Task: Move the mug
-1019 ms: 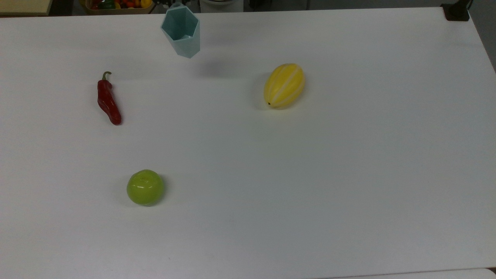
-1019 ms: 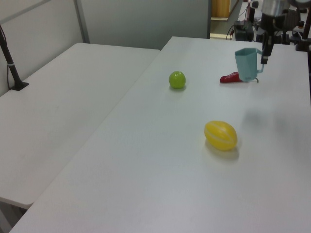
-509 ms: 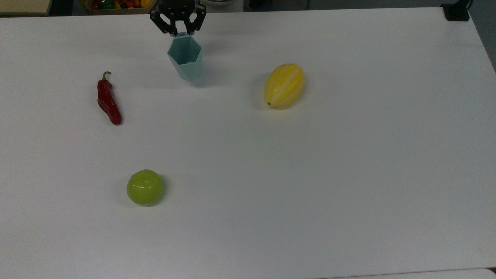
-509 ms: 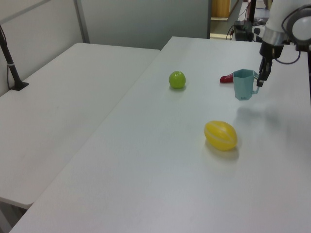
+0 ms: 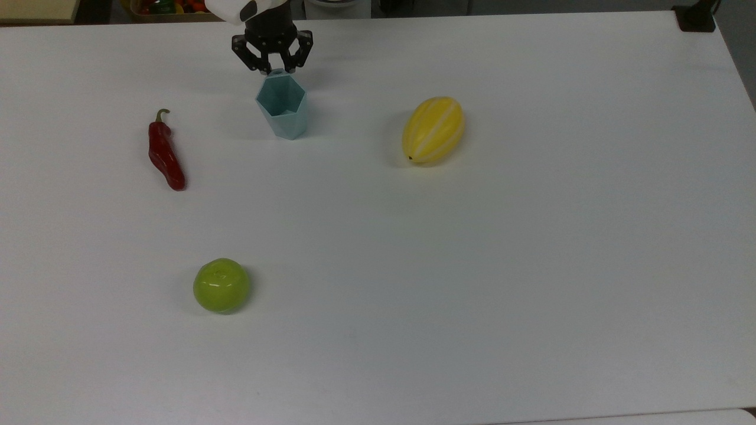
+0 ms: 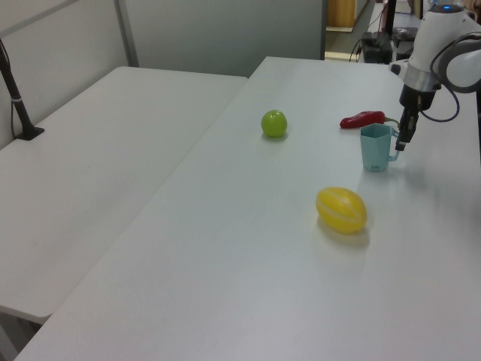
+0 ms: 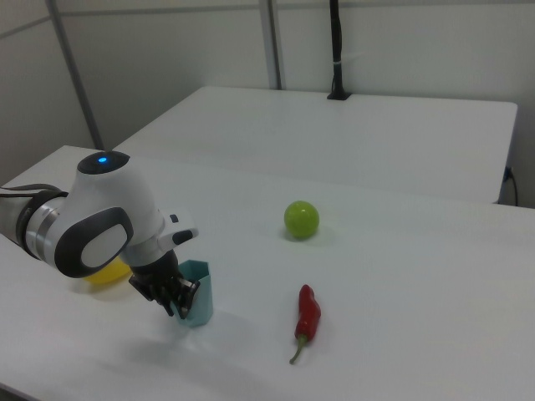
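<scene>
A wide white tabletop [image 5: 472, 265] carries four things, described here from the near edge of the top view to the far edge. Nearest, toward the top view's left, sits a round green apple [image 5: 221, 285], on its own and well apart from everything else. Farther back, at the top view's left, a red chili pepper [image 5: 165, 152] lies flat with its stem pointing away. Toward the middle, at about the same depth, a yellow melon [image 5: 433, 130] with pale stripes lies on its side.

Farther still, between the pepper and the melon, the mug [image 5: 282, 107] stands upright on the tabletop with its open mouth facing up. It is pale teal with a six-sided, faceted wall. Its small handle sticks out from the rim on the far side in the top view.

At that handle is the end effector [image 5: 273, 66], black and mounted on a white arm that reaches in from the far edge. Its fingers point down and grip the handle.

In the left view, the mug [image 6: 375, 147] stands just in front of the pepper [image 6: 362, 119], with the end effector [image 6: 399, 142] at the left view's right of it.
</scene>
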